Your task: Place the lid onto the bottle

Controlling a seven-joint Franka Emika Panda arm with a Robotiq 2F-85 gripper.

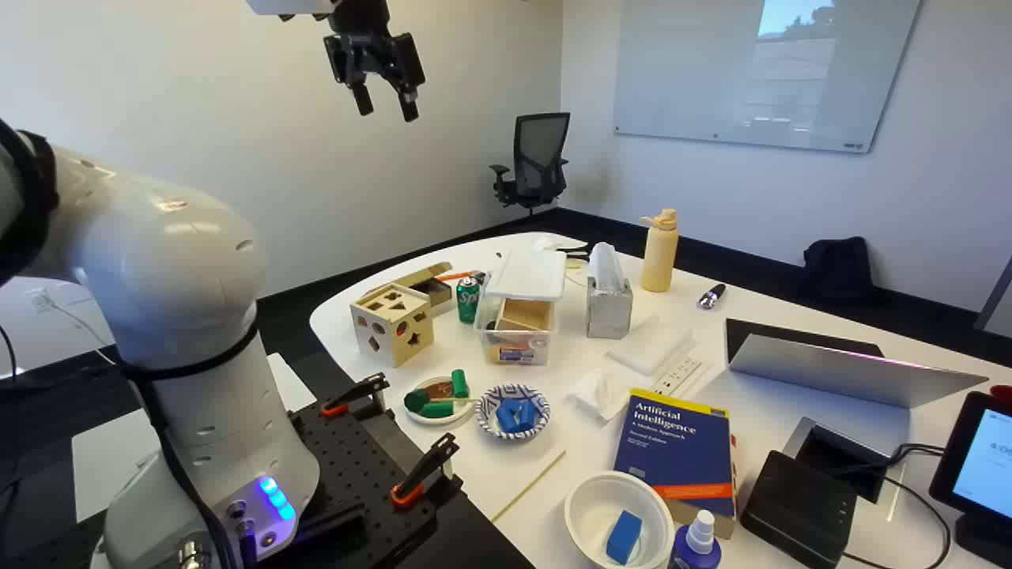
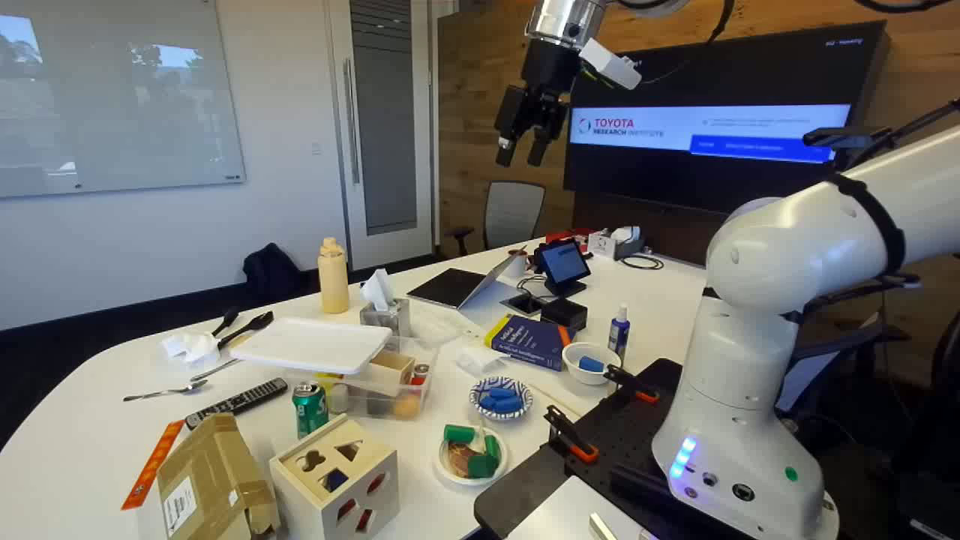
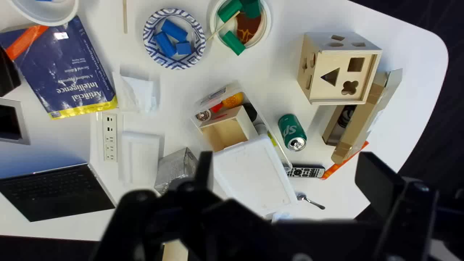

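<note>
Evidently nothing is grasped: at left in an exterior view, the gripper (image 1: pixel 387 107) hangs high above the table (image 1: pixel 577 452), its 2 fingers (image 1: pixel 408 107) spread with only air between them. Next comes a clear box (image 1: pixel 541 344), with a flat white lid (image 1: pixel 526 273) lying askew on it and part of the inside uncovered. Further right, a yellow bottle (image 1: pixel 660 257) stands upright near the table's far edge, its cap (image 1: pixel 669 215) apparently on. Last, at lower right, a blue spray bottle (image 1: pixel 694 549) has its white top (image 1: pixel 701 527) in place.

So 0 loose bottle lids show, and the task sentence seems a poor fit; the only lid that looks unseated is the box's. I judge the step in hand to be the approach, before any grasp. If that lid is meant, the next move calls for coming down over it, setting the fingers astride 1 edge, closing gently, then squaring it over the box.
</note>
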